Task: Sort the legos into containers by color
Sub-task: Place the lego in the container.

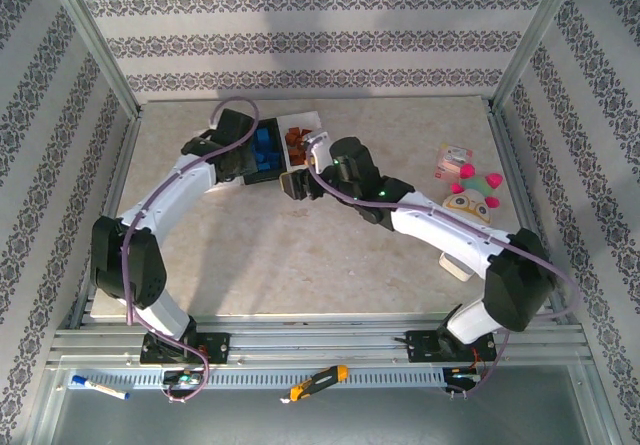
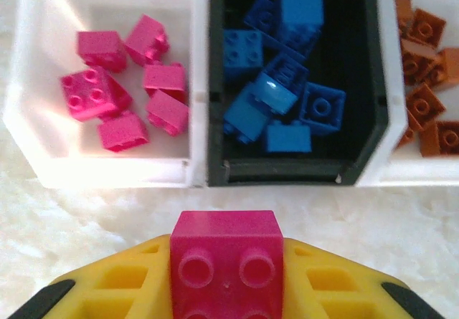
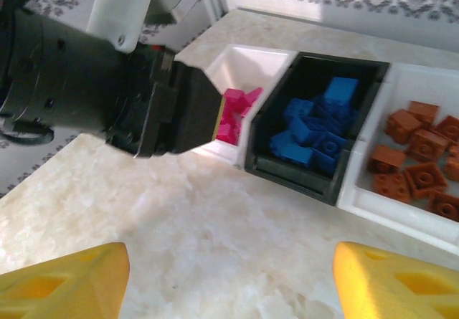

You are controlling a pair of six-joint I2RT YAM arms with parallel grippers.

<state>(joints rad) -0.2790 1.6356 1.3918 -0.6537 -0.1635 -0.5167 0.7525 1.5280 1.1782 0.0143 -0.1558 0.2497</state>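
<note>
— Three trays from above: what are the arms doing around the black tray?
— The left gripper is hovering just left of it, on the side where the pink pieces belong. Whether it is closed I cannot tell from up here. The right gripper is moving on the near side of it, probably to leave the other arm room. A plush toy and a small packet are lying well to its right, apart from the job.
— Is the packet's print readable?
— No, it is too small.
— And the left wrist camera?
— The left gripper is clamping a magenta brick studs-up between its yellow fingers, just short of the black tray. Blue bricks are lying inside that tray. Magenta bricks are lying in the left white tray beside it, and brown bricks in the right white tray. I judge the held piece is meant for the left one, to match colour.
— Right wrist?
— The right gripper is moving, wide and empty, over bare table, on the near side of the black tray. The left gripper is hanging at that tray's left, in front of the magenta bricks. No brand or lettering is showing legibly on bricks or trays.
</note>
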